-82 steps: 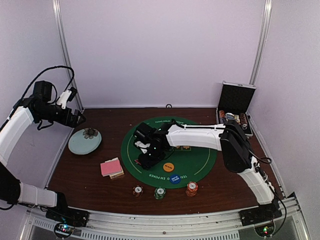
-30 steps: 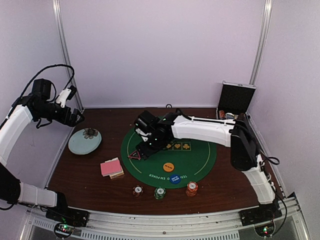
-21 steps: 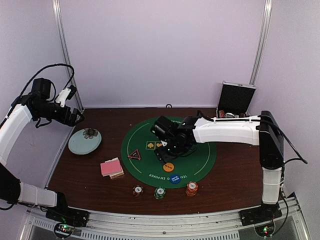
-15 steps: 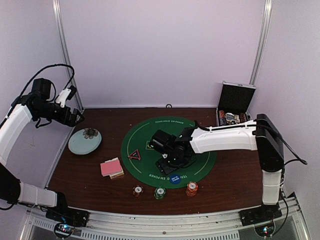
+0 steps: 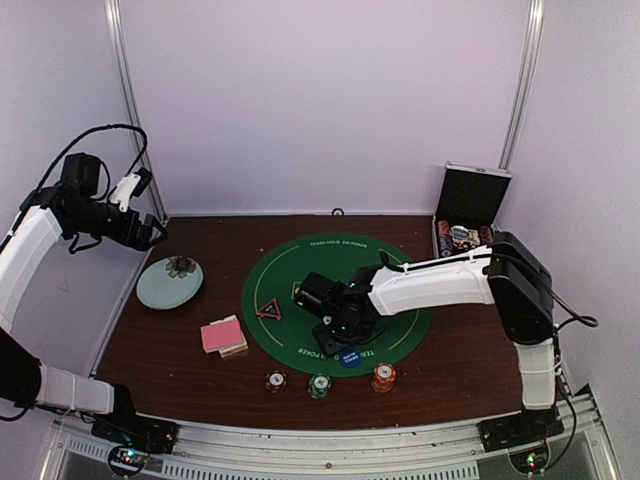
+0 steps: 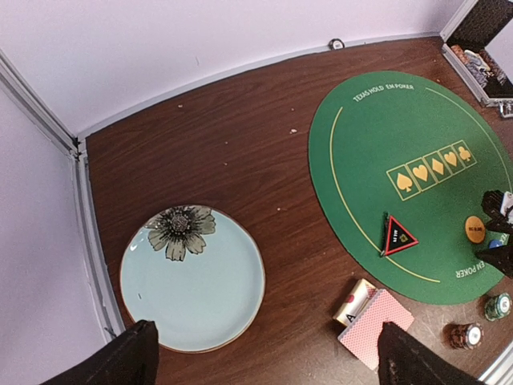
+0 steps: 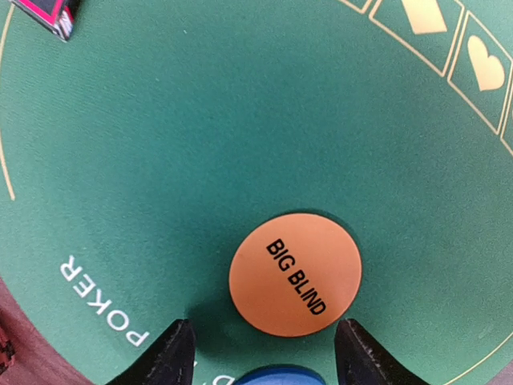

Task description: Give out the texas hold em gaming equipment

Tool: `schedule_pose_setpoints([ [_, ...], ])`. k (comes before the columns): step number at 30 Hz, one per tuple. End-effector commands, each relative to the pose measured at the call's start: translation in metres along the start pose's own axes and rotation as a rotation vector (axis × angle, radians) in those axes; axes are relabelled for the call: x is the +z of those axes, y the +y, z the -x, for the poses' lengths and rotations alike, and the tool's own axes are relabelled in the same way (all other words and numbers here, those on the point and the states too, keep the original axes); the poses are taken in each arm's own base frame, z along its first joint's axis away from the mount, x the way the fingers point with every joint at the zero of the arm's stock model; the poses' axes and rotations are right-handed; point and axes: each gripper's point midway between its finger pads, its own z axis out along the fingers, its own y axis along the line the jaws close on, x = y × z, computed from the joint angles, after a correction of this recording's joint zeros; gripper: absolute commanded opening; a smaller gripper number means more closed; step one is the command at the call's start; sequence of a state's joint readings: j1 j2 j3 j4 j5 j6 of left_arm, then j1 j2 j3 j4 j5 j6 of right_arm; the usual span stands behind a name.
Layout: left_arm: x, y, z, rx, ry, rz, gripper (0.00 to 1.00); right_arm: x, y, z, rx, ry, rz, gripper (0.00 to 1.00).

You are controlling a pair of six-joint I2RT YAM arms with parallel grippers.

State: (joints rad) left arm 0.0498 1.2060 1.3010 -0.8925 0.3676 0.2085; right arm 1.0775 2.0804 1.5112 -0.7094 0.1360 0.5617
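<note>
My right gripper hangs low over the green mat, open. Its fingers stand just short of the orange button marked BIG BLIND. The blue button lies just in front of it, also seen from above. The black red-edged triangular marker lies flat on the mat's left part. Pink-backed playing cards sit left of the mat. Three poker chip stacks stand near the front edge. My left gripper is raised at far left, open and empty.
A pale blue flowered dish sits on the brown table at left, below the left gripper. An open metal case holding chips stands at the back right. The right arm stretches across the mat's right half.
The right gripper left the triangular marker lying on the mat's left side, swung right and nearer, and came close to the orange button with its jaws wider. The left arm has not moved.
</note>
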Motion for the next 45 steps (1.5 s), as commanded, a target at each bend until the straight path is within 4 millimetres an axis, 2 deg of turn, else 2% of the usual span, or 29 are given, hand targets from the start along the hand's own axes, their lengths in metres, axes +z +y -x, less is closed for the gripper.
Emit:
schedule_pose_setpoints([
  [1,-0.007,0.001,0.011,0.018,-0.035,0.002,0.98,0.007,-0.01,-0.001,0.029,-0.013,-0.051,0.62],
  [8,-0.005,0.002,0.011,0.007,-0.031,0.001,0.98,0.014,-0.019,-0.007,0.05,-0.005,-0.073,0.59],
  [15,-0.006,0.002,0.011,0.002,-0.031,0.007,0.98,0.023,-0.039,0.008,0.128,-0.03,-0.061,0.56],
  [24,-0.007,0.003,0.011,0.009,-0.032,0.013,0.98,0.041,-0.056,0.031,0.139,-0.029,-0.074,0.54],
  [34,-0.008,0.005,0.009,0.022,-0.026,0.025,0.97,0.059,-0.104,0.089,0.167,-0.066,-0.113,0.5],
  [42,-0.005,0.005,0.003,0.028,-0.003,0.025,0.98,0.092,-0.144,0.136,0.177,-0.078,-0.151,0.49],
  [45,-0.003,0.005,0.001,0.028,0.007,0.024,0.98,0.097,-0.159,0.162,0.203,-0.114,-0.16,0.48],
])
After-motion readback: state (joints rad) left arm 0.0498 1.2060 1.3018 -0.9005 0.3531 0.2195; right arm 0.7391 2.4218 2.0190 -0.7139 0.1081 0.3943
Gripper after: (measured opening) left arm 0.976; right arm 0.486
